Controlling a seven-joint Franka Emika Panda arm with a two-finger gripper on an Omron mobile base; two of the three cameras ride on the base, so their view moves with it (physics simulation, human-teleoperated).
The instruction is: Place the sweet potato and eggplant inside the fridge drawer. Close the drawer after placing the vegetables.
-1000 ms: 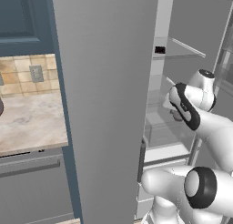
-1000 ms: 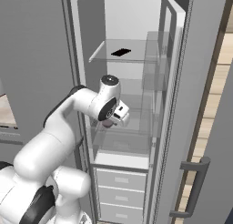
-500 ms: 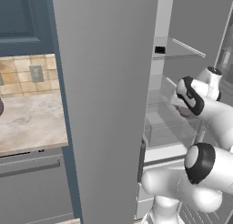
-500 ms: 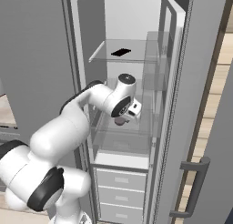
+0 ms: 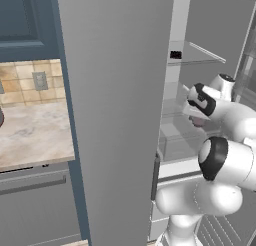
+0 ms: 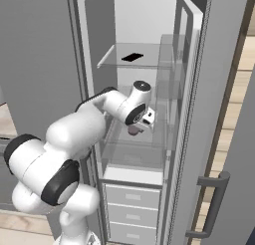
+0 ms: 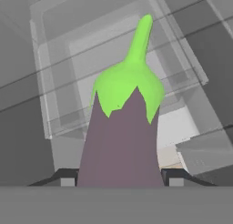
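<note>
Gripping eggplant [image 7: 122, 141] above fridge drawer [image 7: 54, 123]

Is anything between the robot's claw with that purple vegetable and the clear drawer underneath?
Nothing: in the hand view, bare space separates the eggplant from the fridge drawer.

A small black item [image 6: 132, 57] lies on the fridge's upper glass shelf [image 6: 112, 57].

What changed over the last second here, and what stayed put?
The arm swung further into the open fridge, carrying the claw and the eggplant it grips from the front edge to above the clear drawer. The grip stayed the same; the drawer stayed open, and the dark item on the upper shelf did not move.
</note>
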